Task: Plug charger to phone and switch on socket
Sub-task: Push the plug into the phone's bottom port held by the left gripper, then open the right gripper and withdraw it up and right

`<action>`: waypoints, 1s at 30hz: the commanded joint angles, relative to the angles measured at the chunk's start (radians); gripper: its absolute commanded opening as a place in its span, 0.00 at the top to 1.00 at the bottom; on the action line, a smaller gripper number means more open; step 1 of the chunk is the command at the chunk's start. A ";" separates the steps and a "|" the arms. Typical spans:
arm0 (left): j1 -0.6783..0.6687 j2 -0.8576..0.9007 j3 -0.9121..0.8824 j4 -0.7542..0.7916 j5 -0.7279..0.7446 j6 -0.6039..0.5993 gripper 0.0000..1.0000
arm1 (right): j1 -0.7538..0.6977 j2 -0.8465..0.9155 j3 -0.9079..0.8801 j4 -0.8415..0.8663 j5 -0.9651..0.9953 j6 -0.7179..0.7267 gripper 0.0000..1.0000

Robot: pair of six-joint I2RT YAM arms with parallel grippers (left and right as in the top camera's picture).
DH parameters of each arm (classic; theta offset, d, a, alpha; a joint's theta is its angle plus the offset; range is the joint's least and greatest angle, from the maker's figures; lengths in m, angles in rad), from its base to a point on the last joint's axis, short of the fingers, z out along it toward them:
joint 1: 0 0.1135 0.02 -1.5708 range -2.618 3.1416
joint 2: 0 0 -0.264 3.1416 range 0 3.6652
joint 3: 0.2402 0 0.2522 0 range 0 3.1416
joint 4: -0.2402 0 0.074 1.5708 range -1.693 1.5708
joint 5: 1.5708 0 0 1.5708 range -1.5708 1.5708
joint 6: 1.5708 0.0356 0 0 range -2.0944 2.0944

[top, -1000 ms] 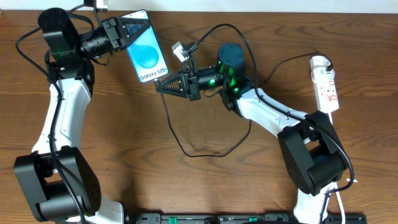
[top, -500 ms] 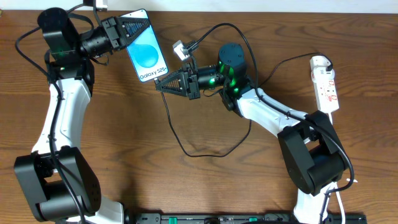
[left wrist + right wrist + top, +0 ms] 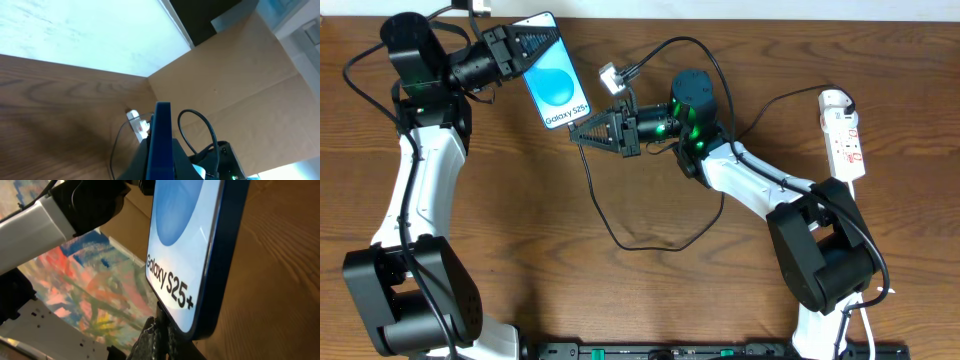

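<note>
The phone (image 3: 558,85) has shifted slightly toward the far edge since a second ago. The right gripper (image 3: 576,134) has followed it, clenched on the charger (image 3: 645,250) plug just at the phone's lower end. The left gripper (image 3: 542,40) grasps the phone's upper end, and the socket (image 3: 844,135) lies well apart on the right.

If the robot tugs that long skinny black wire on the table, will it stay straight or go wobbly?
Probably wobbly: the long thin black cable lies in a loose curved loop on the wooden table, so it likely bends easily. It looks light, so a tug would likely drag it along rather than roll it.
</note>
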 commanded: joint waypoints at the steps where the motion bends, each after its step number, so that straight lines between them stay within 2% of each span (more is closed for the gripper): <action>1: -0.005 -0.030 0.020 0.002 0.043 0.032 0.92 | -0.020 -0.003 0.016 0.018 0.121 0.009 0.99; 30: -0.005 -0.030 0.020 0.002 0.043 0.032 0.93 | -0.019 -0.003 0.016 0.019 0.185 0.046 0.99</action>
